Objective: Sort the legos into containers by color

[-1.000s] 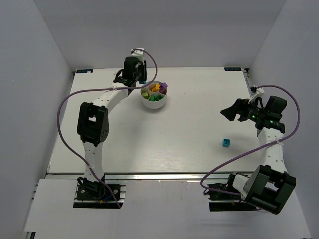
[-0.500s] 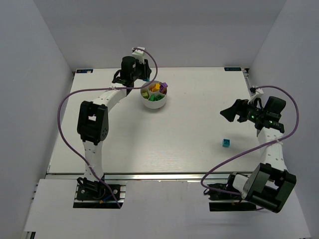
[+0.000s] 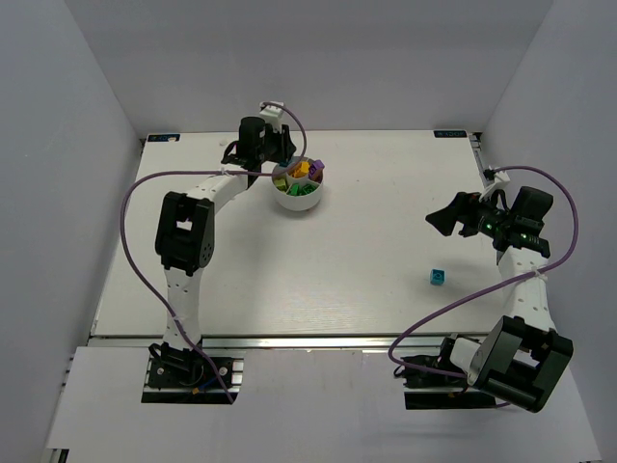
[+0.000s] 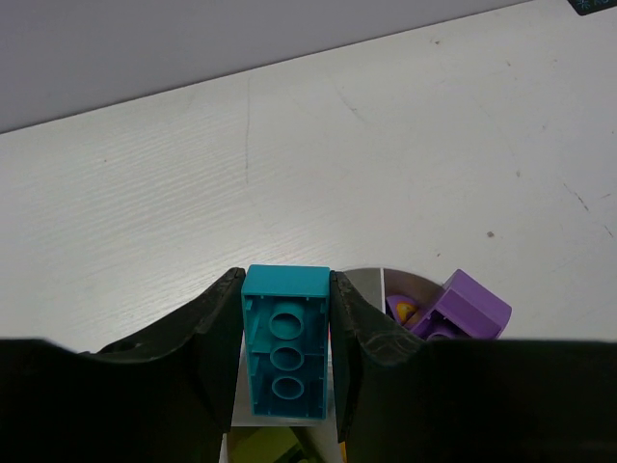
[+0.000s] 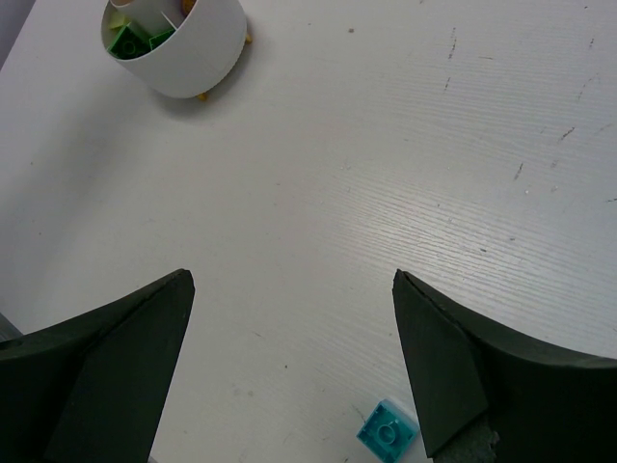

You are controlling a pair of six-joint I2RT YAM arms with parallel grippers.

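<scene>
**Desk:** Left arm, what do you have?

**Me:** Left fingers (image 3: 275, 147) are clamped on a cyan two-by-four brick (image 4: 285, 352), one finger against each long side. Its hollow underside with three tubes faces my wrist camera. From the top view the arm is reaching to the far left rim of the white divided bowl (image 3: 299, 200).

**Desk:** Is the brick over a compartment?

**Me:** It hangs above the bowl's edge, but I cannot tell which wedge is under it. The fingers block most of the bowl in the wrist view. Just right of the brick I can see a purple brick (image 4: 465, 307) in one wedge, with a bit of a yellow piece (image 4: 401, 310) beside it.

**Desk:** Other contents?

**Me:** From the right wrist I can see green bricks (image 5: 132, 39) in the near wedge. The top view also shows lime, yellow and purple in the bowl.

**Desk:** Right arm?

**Me:** Right fingers (image 3: 446, 218) are spread wide and hold nothing. They hover over the right side of the tabletop (image 3: 366, 251), pointing toward the bowl, well away from it.

**Desk:** Anything loose?

**Me:** One small cyan brick (image 3: 437, 277) lies on the tabletop, hollow underside up, near the right arm. It sits low in that wrist view, near the right-hand finger and touching nothing.
</scene>
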